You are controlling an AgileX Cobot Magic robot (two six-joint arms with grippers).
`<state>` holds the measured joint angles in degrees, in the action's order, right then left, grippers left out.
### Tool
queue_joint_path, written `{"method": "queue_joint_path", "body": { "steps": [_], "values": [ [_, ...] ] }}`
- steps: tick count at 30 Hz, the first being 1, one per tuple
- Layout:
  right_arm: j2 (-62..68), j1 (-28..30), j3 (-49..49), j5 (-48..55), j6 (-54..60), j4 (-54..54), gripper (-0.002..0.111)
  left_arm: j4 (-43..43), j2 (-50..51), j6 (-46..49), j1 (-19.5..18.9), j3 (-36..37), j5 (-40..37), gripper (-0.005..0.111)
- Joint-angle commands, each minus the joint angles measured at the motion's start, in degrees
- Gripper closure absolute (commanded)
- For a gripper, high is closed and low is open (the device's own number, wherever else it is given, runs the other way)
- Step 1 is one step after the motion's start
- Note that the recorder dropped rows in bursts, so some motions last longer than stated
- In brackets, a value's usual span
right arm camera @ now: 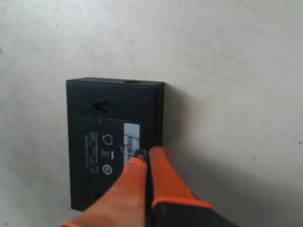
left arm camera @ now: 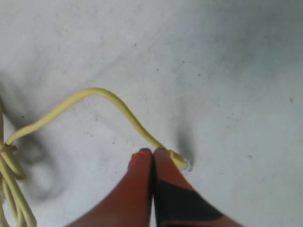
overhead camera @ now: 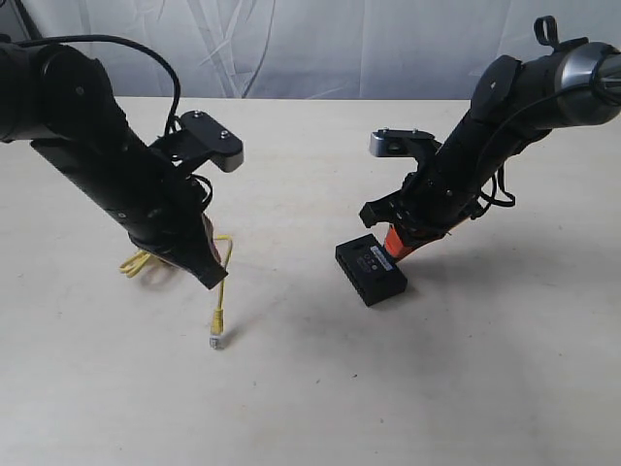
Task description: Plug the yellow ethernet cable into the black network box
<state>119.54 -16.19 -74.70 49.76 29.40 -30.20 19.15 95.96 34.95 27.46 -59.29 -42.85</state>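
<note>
The yellow ethernet cable (overhead camera: 139, 262) lies bundled on the table at the left. One strand runs out to a clear plug (overhead camera: 216, 337) lying nearer the front. My left gripper (overhead camera: 215, 280) hovers over that strand. In the left wrist view its fingers (left arm camera: 142, 175) are pressed together, and the cable (left arm camera: 113, 97) passes behind one tip, with the plug (left arm camera: 183, 163) showing just beyond it. The black network box (overhead camera: 371, 272) lies flat right of centre. My right gripper (right arm camera: 147, 155) is shut, its orange tips on the box's labelled face (right arm camera: 109, 137) near one edge.
The pale tabletop (overhead camera: 310, 388) stretches to a white curtain (overhead camera: 291, 44) at the back. Both black arms slant down over the table, the left one (overhead camera: 107, 165) above the cable bundle and the right one (overhead camera: 485, 136) above the box.
</note>
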Motion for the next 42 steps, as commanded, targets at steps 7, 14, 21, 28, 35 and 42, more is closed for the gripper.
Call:
{"method": "queue_joint_path", "body": {
  "steps": [7, 14, 21, 28, 35, 42],
  "values": [
    [-0.04, 0.08, 0.19, -0.62, 0.43, 1.76, 0.109, 0.97, 5.01, 3.63, 0.06, -0.33, 4.71, 0.107],
    [-0.04, 0.08, 0.19, -0.62, 0.43, 1.76, 0.109, 0.30, 1.17, 29.92, 0.06, -0.33, -0.29, 0.107],
    [-0.04, 0.08, 0.19, -0.60, 0.43, 1.76, 0.109, -0.36, -0.16, 61.77, 0.06, 4.67, -3.16, 0.107],
    [-0.04, 0.08, 0.19, -1.31, 0.43, 1.76, 0.109, 10.98, -0.16, 84.87, 0.06, 9.79, 3.33, 0.107],
    [-0.04, 0.08, 0.19, -1.31, 0.43, 1.76, 0.109, 10.83, 0.57, 87.05, 0.06, 11.38, 11.01, 0.084],
    [-0.04, 0.08, 0.19, -1.31, 0.43, 1.76, 0.109, 6.31, 3.06, 87.05, 2.95, 11.59, 16.07, 0.076]
  ]
}}
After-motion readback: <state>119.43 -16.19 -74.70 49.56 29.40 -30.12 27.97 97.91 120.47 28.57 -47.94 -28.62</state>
